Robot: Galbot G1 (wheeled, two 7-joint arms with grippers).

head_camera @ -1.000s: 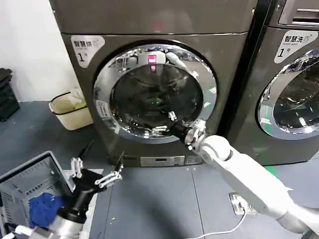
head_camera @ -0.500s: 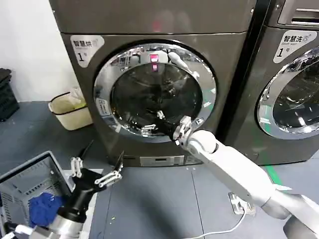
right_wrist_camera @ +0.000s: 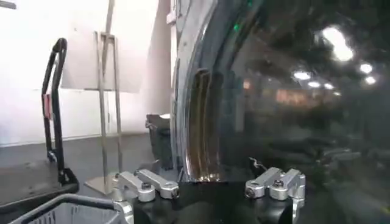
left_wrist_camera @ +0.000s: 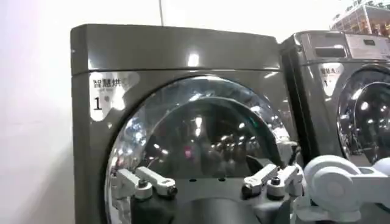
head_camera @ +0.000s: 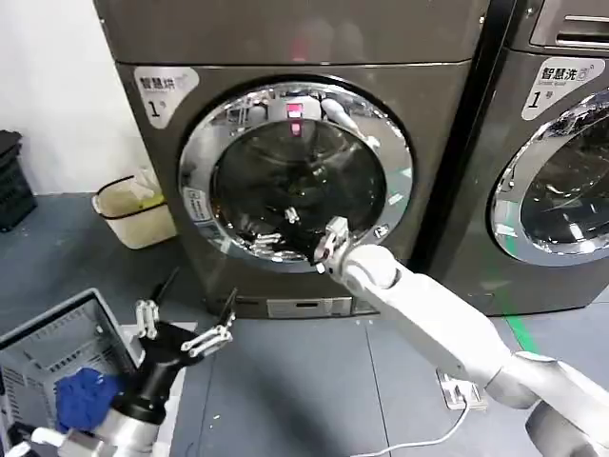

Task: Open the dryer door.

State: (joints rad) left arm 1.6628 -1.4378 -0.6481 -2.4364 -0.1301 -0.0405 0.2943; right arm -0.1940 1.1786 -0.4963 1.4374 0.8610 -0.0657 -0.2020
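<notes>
Now the right gripper (head_camera: 324,249) sits against the dryer door (head_camera: 295,176), at about seven o'clock on its chrome ring, fingers spread and gripping nothing. The door looks shut. Next, probably, it must hook the edge and pull. The left gripper (head_camera: 184,324) waits low, fingers wide, empty. Two machines (head_camera: 547,171) stand side by side.

The large round dryer door (head_camera: 295,176) wore a shiny chrome ring around dark tinted glass, set in a grey-brown metal machine front (head_camera: 285,43). Left of that door sat a pale yellow plastic bin (head_camera: 133,211); below it, blue cloth (head_camera: 84,397) in a grey slatted basket (head_camera: 52,343).
</notes>
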